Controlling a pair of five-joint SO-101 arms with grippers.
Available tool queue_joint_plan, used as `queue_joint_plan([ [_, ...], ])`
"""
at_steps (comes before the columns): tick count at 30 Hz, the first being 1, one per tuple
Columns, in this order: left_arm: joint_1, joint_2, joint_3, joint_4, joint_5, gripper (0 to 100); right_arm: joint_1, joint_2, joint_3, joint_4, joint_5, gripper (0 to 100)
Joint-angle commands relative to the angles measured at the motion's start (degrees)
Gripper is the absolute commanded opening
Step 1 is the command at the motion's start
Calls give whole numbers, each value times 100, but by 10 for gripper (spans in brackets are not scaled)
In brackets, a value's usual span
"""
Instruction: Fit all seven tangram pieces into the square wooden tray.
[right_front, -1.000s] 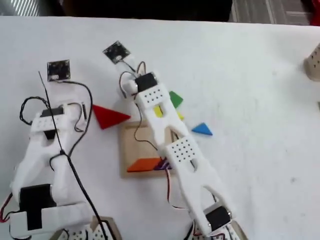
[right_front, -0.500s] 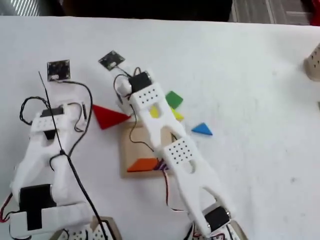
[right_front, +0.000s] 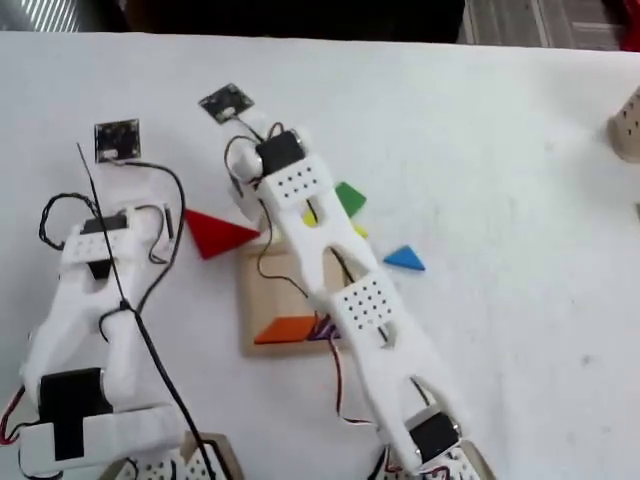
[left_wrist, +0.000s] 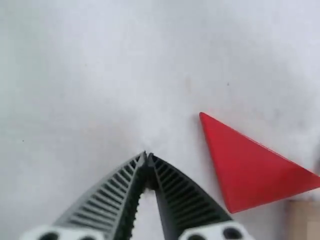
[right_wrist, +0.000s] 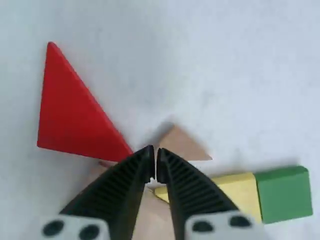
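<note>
The square wooden tray (right_front: 262, 290) lies mid-table, mostly under my right arm (right_front: 360, 300). An orange piece (right_front: 288, 329) and a purple piece (right_front: 325, 330) lie in its near part. The red triangle (right_front: 215, 232) rests on the table at the tray's far left corner. Green (right_front: 350, 197), yellow (right_front: 357, 232) and blue (right_front: 404, 259) pieces lie off the tray's far right side. My right gripper (right_wrist: 154, 152) is shut on nothing, its tips at the red triangle (right_wrist: 70, 112), with the yellow (right_wrist: 225, 185) and green (right_wrist: 282, 192) pieces beside it. My left gripper (left_wrist: 147, 160) is shut just left of the red triangle (left_wrist: 245, 167).
Black cables (right_front: 150, 330) run across my left arm (right_front: 90, 300). A perforated cardboard object (right_front: 627, 125) stands at the right edge. Open white table stretches to the right of the blue piece and toward the far edge.
My right arm's wrist has swung a little left and farther from me, toward the red triangle. The left arm and the pieces have stayed in place.
</note>
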Motion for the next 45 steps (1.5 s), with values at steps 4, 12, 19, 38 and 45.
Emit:
queue_joint_plan([
  [4, -57, -286, -53, -141, -44, 20, -154, -2044, 2040, -13, -677, 19],
  [12, -57, -286, -53, -132, -44, 20, 119, -2897, 3771, -1174, -941, 19],
  [19, -57, -268, -53, -123, -44, 20, 92, -2545, 3991, -1903, -976, 128],
  [38, -57, -259, -53, -132, -53, 20, -40, -1508, 3938, -2229, -1899, 227],
  [45, -57, -259, -53, -123, -53, 20, -13, -1473, 3938, -2378, -1899, 226],
])
